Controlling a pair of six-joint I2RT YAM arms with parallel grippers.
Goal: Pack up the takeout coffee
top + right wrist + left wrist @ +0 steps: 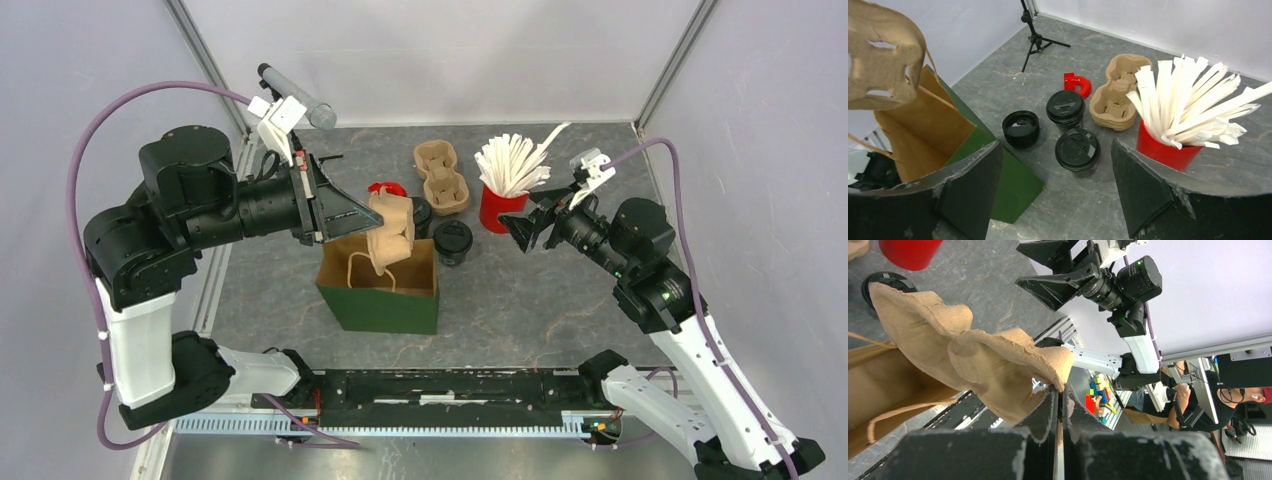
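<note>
Aloft, left end effector clamps carrier over bag; right end effector spread, empty

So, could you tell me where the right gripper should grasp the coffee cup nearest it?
The coffee cup stands upright with neighbours crowding its left, so probably grip its side wall just below the lid, coming level from the robot's right, where the open right gripper faces it.

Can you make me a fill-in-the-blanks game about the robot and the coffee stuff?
1. The left claw holds the cup carrier above a bag that is ____ outside.
2. The right claw is wide ____.
3. The white sticks stand in a ____ cup.
Missing words: green, open, red.
</note>
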